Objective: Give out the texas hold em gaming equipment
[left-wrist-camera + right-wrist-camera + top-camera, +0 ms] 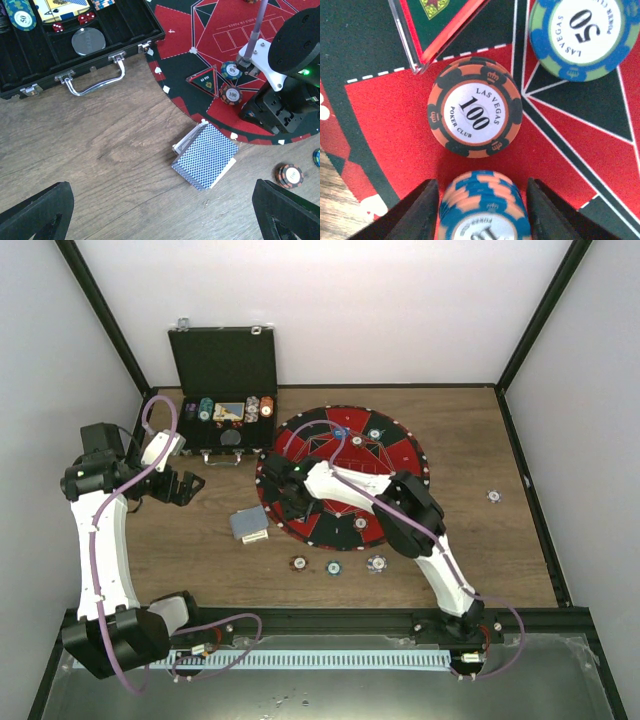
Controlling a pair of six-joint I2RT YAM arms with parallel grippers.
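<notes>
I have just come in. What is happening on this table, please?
The right gripper is over the round mat, half open around a small stack of blue and orange chips, beside a 100 chip and a 50 chip lying on the mat. The left gripper is open and empty, above the table near the deck of cards and the open case. Three more chips lie on the table by the mat's near edge.

Place: robot test cell, lab-style, and I'm working inside a box.
Walls: plain white panels (330,310) in black frame bars (100,315), beyond my right pincer (285,485) and off to both sides of it.
Surface: wood-look table (480,550), with a round mat right beneath the pincer.
Behind the pincer: black rail (350,620) carrying my arm bases, and past it a slotted cable duct (330,660).
</notes>
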